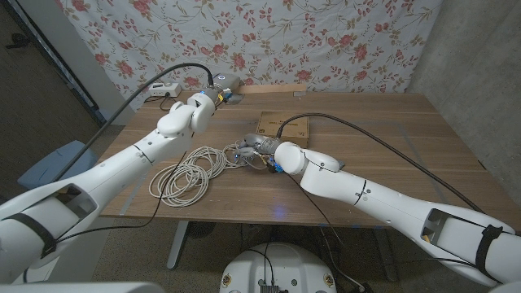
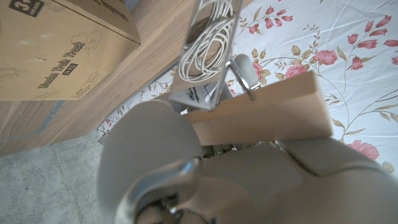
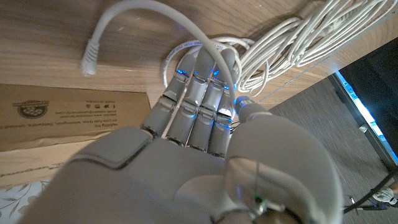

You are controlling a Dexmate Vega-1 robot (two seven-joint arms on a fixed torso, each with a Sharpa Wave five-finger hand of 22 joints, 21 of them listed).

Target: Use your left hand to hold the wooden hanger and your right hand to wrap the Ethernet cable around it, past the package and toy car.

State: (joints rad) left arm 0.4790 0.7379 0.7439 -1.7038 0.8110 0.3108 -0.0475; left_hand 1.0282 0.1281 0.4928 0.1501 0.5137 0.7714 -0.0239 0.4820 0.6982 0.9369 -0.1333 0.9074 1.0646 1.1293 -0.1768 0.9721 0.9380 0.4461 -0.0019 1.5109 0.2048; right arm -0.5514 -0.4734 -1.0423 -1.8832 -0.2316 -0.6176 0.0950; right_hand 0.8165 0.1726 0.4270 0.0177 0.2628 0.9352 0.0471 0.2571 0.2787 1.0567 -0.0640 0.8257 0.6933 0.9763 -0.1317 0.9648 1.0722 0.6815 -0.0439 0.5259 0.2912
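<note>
Left hand (image 1: pixel 213 94) grips the wooden hanger (image 2: pixel 261 115); right hand (image 3: pixel 199 93) seemingly curls around the Ethernet cable (image 1: pixel 191 172)

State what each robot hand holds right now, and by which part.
The left robot hand grips the wooden hanger, its hold point hidden. The right robot hand has the Ethernet cable across its fingers near the plug end; a firm grip cannot be told.
</note>
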